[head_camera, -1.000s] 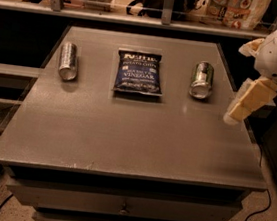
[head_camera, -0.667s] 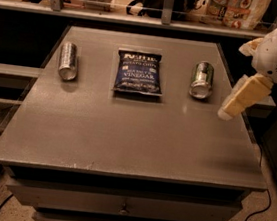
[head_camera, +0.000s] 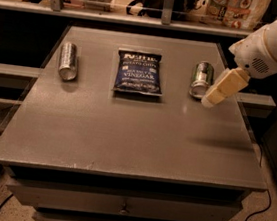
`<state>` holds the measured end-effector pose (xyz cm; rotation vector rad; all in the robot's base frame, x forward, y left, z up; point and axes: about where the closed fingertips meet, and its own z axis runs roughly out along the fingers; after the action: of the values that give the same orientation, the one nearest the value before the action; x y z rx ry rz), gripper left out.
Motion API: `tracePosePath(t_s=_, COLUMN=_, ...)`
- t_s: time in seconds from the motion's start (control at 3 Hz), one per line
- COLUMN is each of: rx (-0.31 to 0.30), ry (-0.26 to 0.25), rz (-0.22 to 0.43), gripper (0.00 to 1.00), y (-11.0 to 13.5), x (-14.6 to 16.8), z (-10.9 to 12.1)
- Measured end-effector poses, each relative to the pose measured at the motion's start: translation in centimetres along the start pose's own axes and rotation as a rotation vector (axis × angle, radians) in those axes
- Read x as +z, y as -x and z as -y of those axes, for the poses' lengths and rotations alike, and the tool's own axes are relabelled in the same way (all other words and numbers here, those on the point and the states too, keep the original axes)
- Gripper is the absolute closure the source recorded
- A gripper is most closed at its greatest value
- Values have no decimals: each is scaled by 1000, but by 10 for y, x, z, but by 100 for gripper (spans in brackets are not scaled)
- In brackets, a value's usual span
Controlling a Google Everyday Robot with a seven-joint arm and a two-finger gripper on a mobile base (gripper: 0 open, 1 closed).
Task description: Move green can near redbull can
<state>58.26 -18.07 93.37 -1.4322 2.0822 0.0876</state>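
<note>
The green can (head_camera: 201, 79) lies on its side at the right of the table, its silver top facing me. The redbull can (head_camera: 68, 60), slim and silver-grey, lies on its side at the left of the table. My gripper (head_camera: 212, 98) hangs from the white arm that comes in from the upper right. Its cream-coloured fingers (head_camera: 223, 86) are just to the right of the green can and above the table, beside the can's near end and not around it.
A dark blue bag of salt and vinegar chips (head_camera: 138, 72) lies flat between the two cans. The grey table (head_camera: 124, 141) has drawers below its front edge. A shelf with goods runs behind the table. Cables lie on the floor at both sides.
My gripper has moved left, from the table's right edge toward the green can. The cans and the chip bag have not moved.
</note>
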Motion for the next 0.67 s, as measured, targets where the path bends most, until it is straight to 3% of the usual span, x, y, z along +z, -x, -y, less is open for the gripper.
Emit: tracePosePath(t_s=0.67, rx=40, ry=53, rz=20, gripper=0, y=8, x=61, z=20)
